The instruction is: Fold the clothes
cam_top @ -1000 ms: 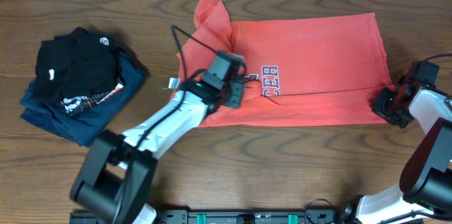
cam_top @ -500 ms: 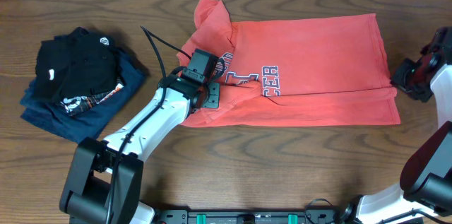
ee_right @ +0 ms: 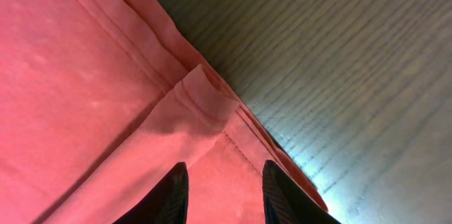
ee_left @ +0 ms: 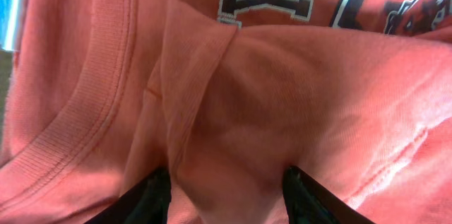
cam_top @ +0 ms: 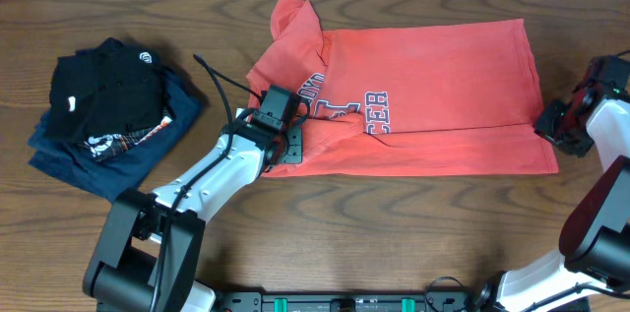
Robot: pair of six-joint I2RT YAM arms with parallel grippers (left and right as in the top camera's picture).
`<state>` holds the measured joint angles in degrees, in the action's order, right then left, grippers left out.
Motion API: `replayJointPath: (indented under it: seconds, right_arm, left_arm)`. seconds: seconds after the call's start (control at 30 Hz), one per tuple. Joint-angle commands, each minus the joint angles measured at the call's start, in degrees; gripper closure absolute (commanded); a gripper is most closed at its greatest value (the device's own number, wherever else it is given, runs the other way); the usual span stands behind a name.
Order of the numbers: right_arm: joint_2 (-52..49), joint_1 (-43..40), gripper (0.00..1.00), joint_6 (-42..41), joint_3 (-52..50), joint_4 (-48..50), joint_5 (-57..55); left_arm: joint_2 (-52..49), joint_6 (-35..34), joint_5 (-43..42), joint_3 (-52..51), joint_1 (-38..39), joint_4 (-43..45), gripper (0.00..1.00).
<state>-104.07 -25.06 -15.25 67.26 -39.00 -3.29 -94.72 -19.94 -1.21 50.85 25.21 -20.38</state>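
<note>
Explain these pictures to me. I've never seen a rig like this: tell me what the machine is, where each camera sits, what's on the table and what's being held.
This is a robot with two jointed arms, each ending in a two-fingered hand. The wide picture comes from a camera fixed above the table. The two close-ups come from small cameras on the wrists, so the dark tips at their bottom edges are the hands' own fingers. On the table lie a coral-red shirt, spread out, and a pile of dark folded clothes off to one side. The left hand is part open over a bunched fold of the shirt near the lettering. The right hand is open over the shirt's hem corner and seems to hold nothing.
</note>
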Motion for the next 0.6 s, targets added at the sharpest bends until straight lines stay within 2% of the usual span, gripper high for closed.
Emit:
replayJointPath:
  seconds: [0.0,0.27,0.57]
  right_arm:
    - [-1.86,-0.02,0.67,0.09,-0.46,0.63,-0.79]
    - [-2.95,-0.04,0.68,0.09,-0.48,3.13,-0.76]
    - [-3.04,-0.04,0.69,0.04,-0.59,4.0,-0.72]
  left_arm:
    - [-0.63,-0.96,0.81,-1.25,-0.17,1.51,0.47]
    - [-5.03,-0.96,0.79,-1.25,-0.17,1.6,0.47]
    - [-5.29,-0.96,0.61,-1.25,-0.17,1.64,0.47]
